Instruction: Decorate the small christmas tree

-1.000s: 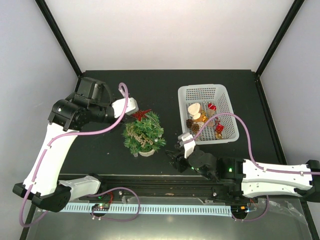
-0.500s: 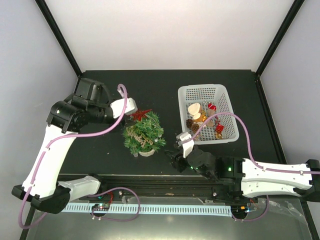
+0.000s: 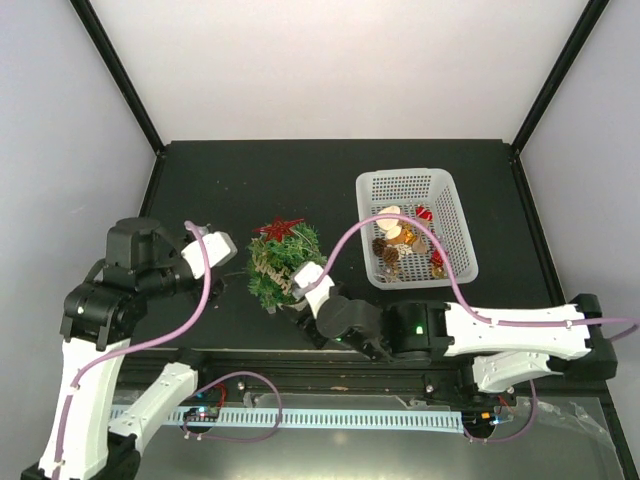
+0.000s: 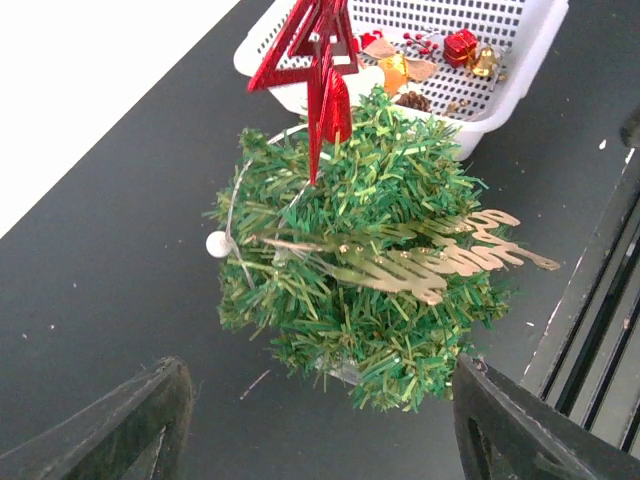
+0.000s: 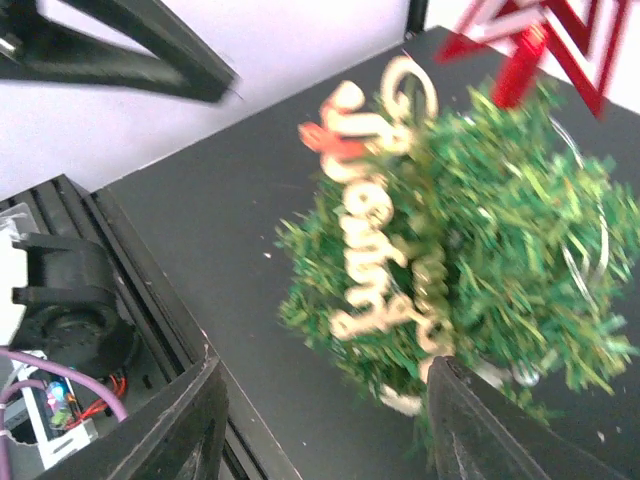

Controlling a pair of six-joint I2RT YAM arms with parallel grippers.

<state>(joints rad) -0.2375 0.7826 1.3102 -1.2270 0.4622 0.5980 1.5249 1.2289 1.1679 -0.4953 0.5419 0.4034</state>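
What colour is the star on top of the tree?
Shiny red star; clearest in the left wrist view.

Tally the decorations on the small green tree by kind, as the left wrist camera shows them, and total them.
Glossy red star topper: 1
Gold script lettering ornament: 1
White bead on thin silver wire: 1
Total: 3, all on the small bushy green artificial tree.

A matte black table (image 3: 250, 180) is recorded, with a few pale specks and scuffs noted on its surface. Two items are carried directly on it. The small christmas tree (image 3: 285, 262) is stood near the front edge. A white mesh basket (image 3: 405, 188) is set to its right, farther back, not touching it.
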